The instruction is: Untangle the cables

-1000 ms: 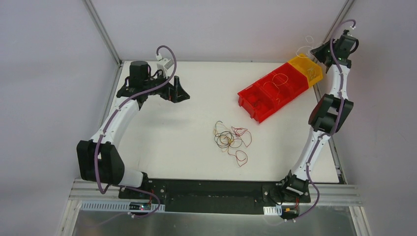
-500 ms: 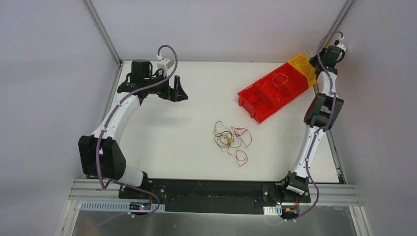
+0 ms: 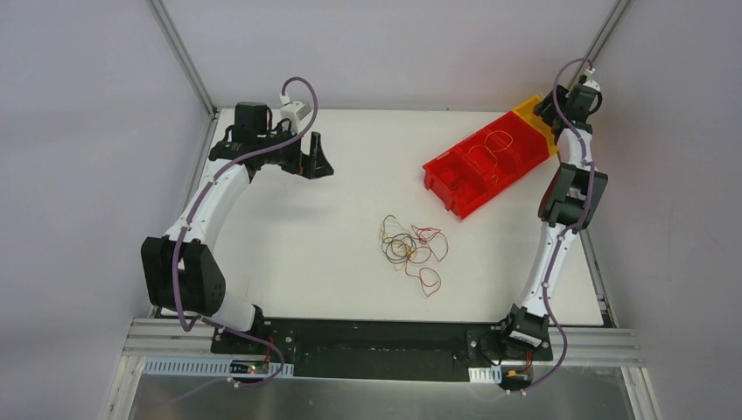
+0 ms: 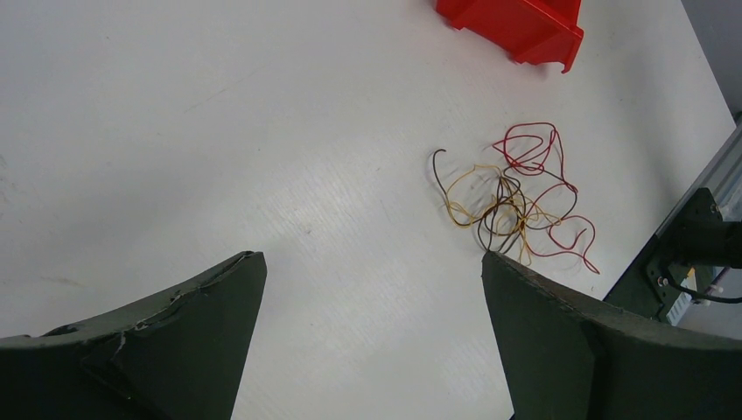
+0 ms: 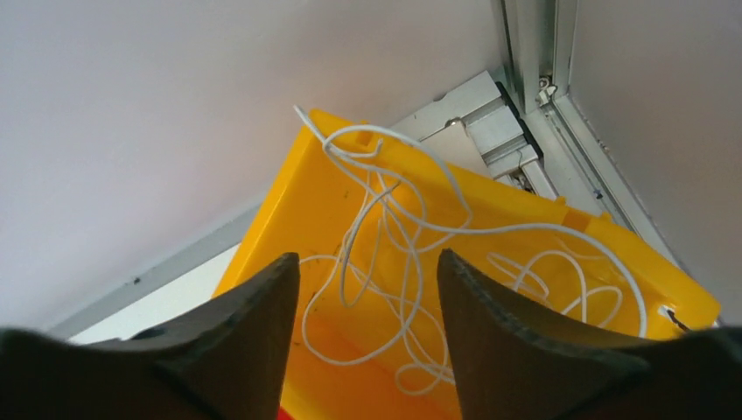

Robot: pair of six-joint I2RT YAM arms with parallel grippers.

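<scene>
The cables (image 3: 413, 248) lie as a loose tangle of red, yellow-orange and black loops on the white table, a little right of centre; the left wrist view shows the same tangle (image 4: 516, 206). My left gripper (image 3: 317, 163) hovers open at the far left, well away from the tangle, its jaws (image 4: 372, 258) wide with bare table between them. My right gripper (image 3: 553, 108) is open at the far right corner, over the yellow bin (image 3: 530, 112). A white cable (image 5: 382, 188) lies coiled in that yellow bin (image 5: 332, 219), below the parted jaws (image 5: 367, 256) and free of them.
A red bin (image 3: 477, 166) joins the yellow one and holds a thin yellow-orange wire (image 3: 494, 143). Its corner shows in the left wrist view (image 4: 516, 22). Metal frame posts rise at both far table corners, and the wall stands close behind the right gripper.
The right arm came down from above the corner onto the yellow bin and its jaws parted; the white cable it held aloft now lies in the bin. The left arm barely moved.
</scene>
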